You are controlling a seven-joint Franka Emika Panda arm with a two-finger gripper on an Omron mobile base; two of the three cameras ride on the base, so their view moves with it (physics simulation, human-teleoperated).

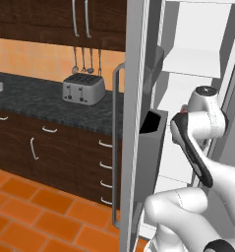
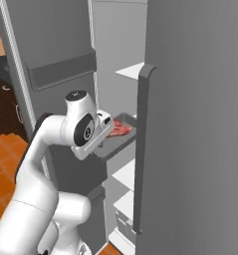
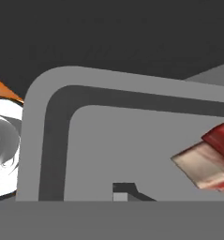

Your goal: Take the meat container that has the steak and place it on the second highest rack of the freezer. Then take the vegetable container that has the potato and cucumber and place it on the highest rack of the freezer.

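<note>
The meat container (image 2: 118, 143) is a flat grey tray lying level inside the open freezer (image 1: 133, 98), one level below the topmost white shelf (image 2: 131, 71). The steak (image 2: 121, 129) lies on its far part. My gripper (image 2: 107, 131) is at the tray's near rim, and the hand hides the fingers there. In the hand view the tray (image 3: 108, 140) lies close below, with the steak (image 3: 211, 161) at the right and one dark fingertip (image 3: 124, 188) low over the tray floor. How far apart the jaws stand is unclear. The vegetable container is partly in view on the counter, at the left edge of the left base view.
The freezer door (image 1: 134, 162) stands open to my left with its bar handle (image 1: 116, 147) and dark bin (image 1: 153, 135). A second grey door (image 2: 190, 124) with a handle (image 2: 140, 149) is close on my right. A toaster (image 1: 83, 88) sits on the dark counter (image 1: 35, 96).
</note>
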